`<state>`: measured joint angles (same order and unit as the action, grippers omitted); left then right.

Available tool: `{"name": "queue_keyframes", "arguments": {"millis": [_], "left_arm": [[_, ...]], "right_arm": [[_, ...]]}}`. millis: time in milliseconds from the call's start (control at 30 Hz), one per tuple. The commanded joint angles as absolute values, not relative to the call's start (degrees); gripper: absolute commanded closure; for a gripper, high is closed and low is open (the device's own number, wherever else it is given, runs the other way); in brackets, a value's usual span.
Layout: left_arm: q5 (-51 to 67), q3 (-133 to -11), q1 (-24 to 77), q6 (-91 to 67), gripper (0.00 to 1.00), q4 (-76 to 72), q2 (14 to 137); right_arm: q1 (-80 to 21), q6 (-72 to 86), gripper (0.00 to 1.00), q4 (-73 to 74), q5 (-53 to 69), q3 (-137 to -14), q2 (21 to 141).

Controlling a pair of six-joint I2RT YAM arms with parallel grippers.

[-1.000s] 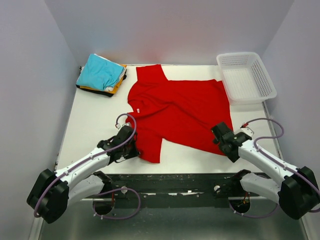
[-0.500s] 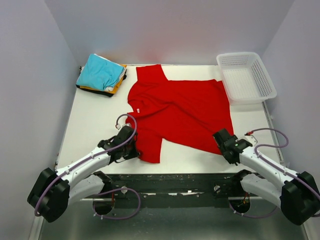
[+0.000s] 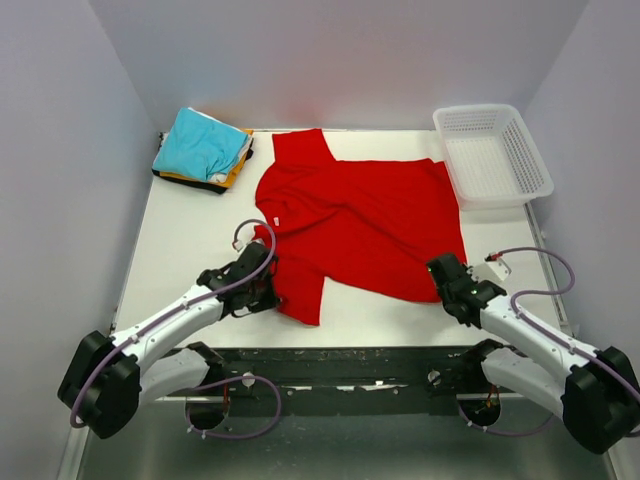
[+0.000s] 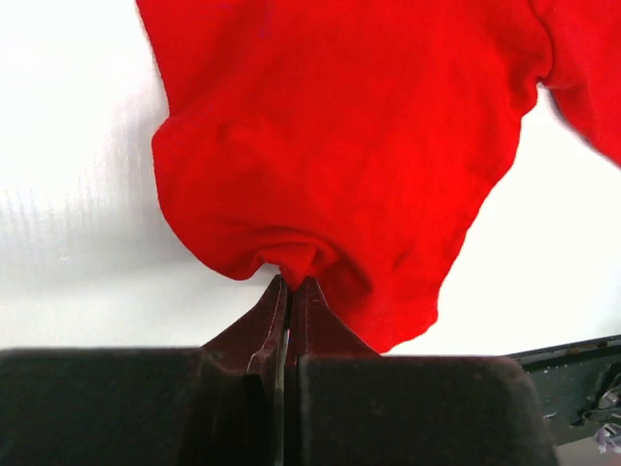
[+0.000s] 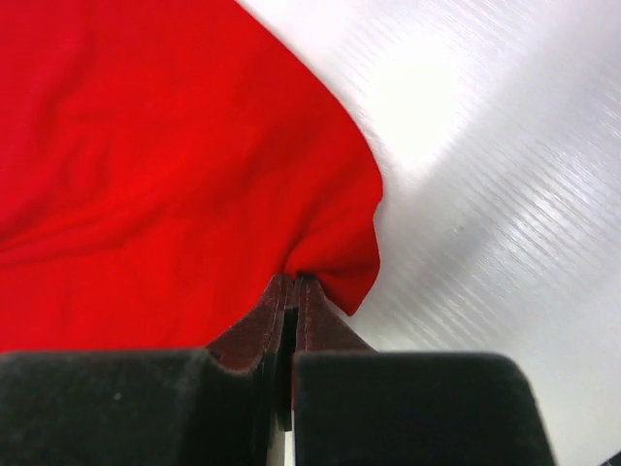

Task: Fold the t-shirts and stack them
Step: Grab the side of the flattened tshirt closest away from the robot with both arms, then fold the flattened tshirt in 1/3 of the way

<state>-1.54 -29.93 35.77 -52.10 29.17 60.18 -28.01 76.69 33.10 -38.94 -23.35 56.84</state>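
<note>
Right now the red shirt (image 3: 360, 225) is lying spread across the middle of the table (image 3: 185, 240), its long axis running sideways, from the collar end at 9 o'clock to the hem at 3 o'clock. One sleeve is pointing to 12 o'clock at the far edge; the other is hanging toward 6 o'clock at the near edge.

Both near corners are being held. The left gripper (image 3: 262, 285) is sitting at roughly 7 o'clock of the cloth, and the left wrist view is showing its fingers (image 4: 277, 311) pressed together with a pinch of the near sleeve bunching up between them. The right gripper (image 3: 447, 278) is sitting at about 5 o'clock, at the near hem corner, and its fingers (image 5: 281, 311) are likewise clamped tight on a small fold of red fabric. So each arm is taking the end nearer to it, and the line between the two grips is running parallel to the shirt's long axis.

That is the relation the fold seems to be turning on: most of the free cloth is lying toward 12 o'clock from both grippers, so carrying the near edge straight away from the bases should be laying it lengthwise over the far half. The sleeve grip is sitting slightly farther out than the hem grip, so the arms would probably need to be travelling evenly to keep the fold line straight.

Further out, the stack (image 3: 203, 150) of folded shirts, turquoise on top, is resting at 11 o'clock, well apart from the red one. A basket (image 3: 540, 165) is standing at 1 o'clock, just beside the hem.
</note>
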Motion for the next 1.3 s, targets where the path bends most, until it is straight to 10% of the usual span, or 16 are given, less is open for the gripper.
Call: {"name": "queue_keyframes", "arguments": {"millis": [0, 700, 1267], "left_arm": [[-3.5, -34.3, 36.2, -52.8, 1.0, 38.5, 57.8], [-0.8, -25.6, 57.2, -83.8, 1.0, 60.0, 25.4], [-19.2, -34.4, 72.2, -80.8, 1.0, 51.4, 35.7]], "right_arm": [[-27.8, 71.5, 0.99, 32.0, -42.0, -24.9, 52.1], [-28.3, 63.2, 0.99, 56.5, -29.6, -40.0, 40.2], [-28.3, 60.8, 0.99, 50.3, -30.0, -37.2, 38.6]]}}
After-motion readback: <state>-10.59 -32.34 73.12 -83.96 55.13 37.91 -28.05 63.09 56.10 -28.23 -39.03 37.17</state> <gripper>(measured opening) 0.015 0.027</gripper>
